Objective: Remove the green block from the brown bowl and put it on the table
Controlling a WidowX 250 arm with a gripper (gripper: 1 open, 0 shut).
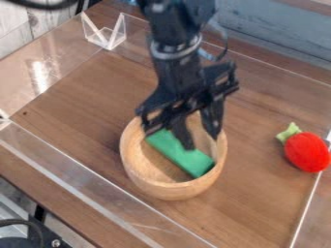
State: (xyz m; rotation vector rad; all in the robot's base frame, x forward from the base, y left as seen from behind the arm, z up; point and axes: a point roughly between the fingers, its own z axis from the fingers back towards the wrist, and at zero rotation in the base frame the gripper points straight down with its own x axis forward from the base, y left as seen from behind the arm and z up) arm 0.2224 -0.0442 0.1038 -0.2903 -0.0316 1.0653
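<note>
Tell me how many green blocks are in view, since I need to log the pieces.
1. The green block lies inside the brown bowl, partly behind the gripper. Nothing else green and block-shaped shows; more could hide behind the arm.

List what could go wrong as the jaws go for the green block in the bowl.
The green block lies slanted inside the brown bowl, so the open jaws could strike the rim or wall and shift the bowl. A grip across only one end might let the block tilt and slip back.
</note>
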